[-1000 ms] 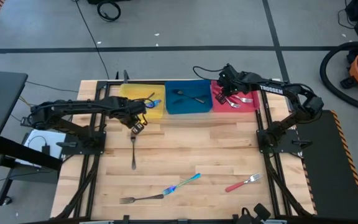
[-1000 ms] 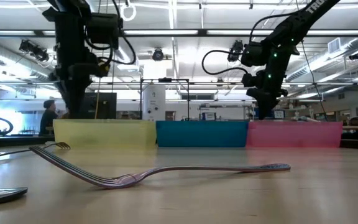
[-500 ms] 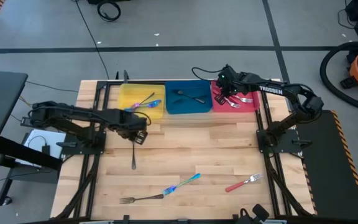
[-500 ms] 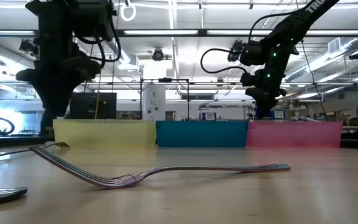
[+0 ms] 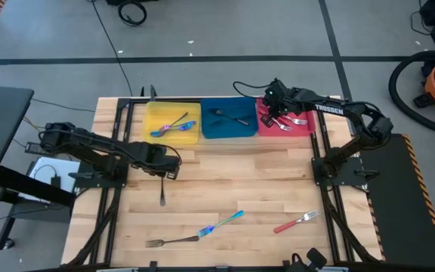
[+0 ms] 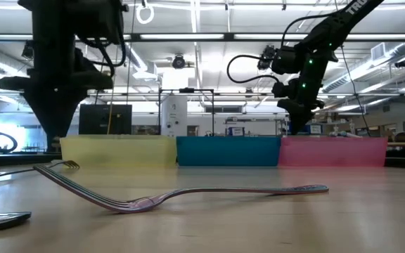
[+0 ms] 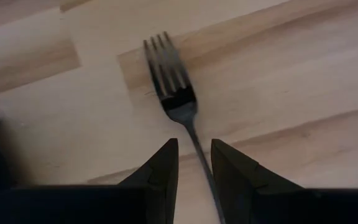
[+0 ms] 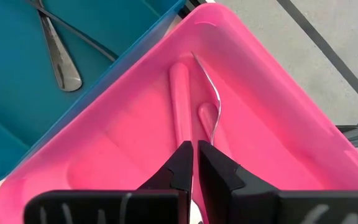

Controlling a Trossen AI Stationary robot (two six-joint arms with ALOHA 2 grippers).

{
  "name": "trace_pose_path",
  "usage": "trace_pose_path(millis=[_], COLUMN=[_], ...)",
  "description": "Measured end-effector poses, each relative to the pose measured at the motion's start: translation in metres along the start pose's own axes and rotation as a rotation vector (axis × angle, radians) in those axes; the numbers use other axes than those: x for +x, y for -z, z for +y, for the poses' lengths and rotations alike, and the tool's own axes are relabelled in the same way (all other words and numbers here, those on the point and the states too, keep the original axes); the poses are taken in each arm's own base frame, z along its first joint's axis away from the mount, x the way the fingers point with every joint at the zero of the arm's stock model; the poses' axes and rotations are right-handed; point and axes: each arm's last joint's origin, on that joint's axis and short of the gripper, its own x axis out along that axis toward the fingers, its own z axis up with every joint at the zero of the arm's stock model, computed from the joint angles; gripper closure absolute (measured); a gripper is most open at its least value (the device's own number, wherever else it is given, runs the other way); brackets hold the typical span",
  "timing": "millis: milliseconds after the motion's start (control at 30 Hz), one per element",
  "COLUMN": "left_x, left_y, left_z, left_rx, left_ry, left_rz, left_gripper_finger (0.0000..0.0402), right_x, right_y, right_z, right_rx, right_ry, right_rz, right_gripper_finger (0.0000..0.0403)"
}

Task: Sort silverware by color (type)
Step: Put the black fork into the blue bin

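A: L gripper point(image 5: 168, 171) posn?
B: Low over the table point(image 5: 225, 181), above the head end of the dark fork point(image 7: 172, 93). Wrist view: fingers a narrow gap apart, handle running between the tips, tines just beyond. Holding nothing.

A: R gripper point(image 5: 272, 113)?
B: Over the pink tray point(image 8: 278, 143), fingers nearly closed. Pink-handled utensils point(image 8: 180, 106) lie in the tray just ahead of the tips; can't tell if it grips any.

A: Rest of the silverware?
B: Rainbow fork point(image 5: 220, 224), dark fork near front edge point(image 5: 171, 241), red-handled fork point(image 5: 296, 221), all well apart from both grippers.
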Motion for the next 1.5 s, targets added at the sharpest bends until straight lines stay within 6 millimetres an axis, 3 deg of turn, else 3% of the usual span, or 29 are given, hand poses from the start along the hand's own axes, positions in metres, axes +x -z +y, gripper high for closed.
trace_pose_path(millis=[1067,1167,1333,1500], left_x=[0.060,0.060,0.060,0.061], left_y=[0.009,0.009,0.008,0.003], left_z=[-0.024,-0.024,-0.024,-0.023], left_rx=[-0.050,-0.045,0.022,0.117], left_ry=[-0.147,-0.149,-0.145,-0.139], left_rz=[0.145,0.145,0.146,0.163], left_gripper_finger=[0.0307,0.0324,0.0389,0.0395], right_x=[0.000,0.000,-0.001,-0.001], right_y=[0.001,0.001,0.001,0.001], right_z=[0.002,0.003,0.004,0.005], right_rx=[-0.011,-0.014,-0.019,-0.019], right_ry=[-0.007,-0.008,-0.011,-0.011], right_rz=[0.008,0.008,0.007,0.006], right_gripper_finger=[0.0370,0.0370,0.0370,0.0370])
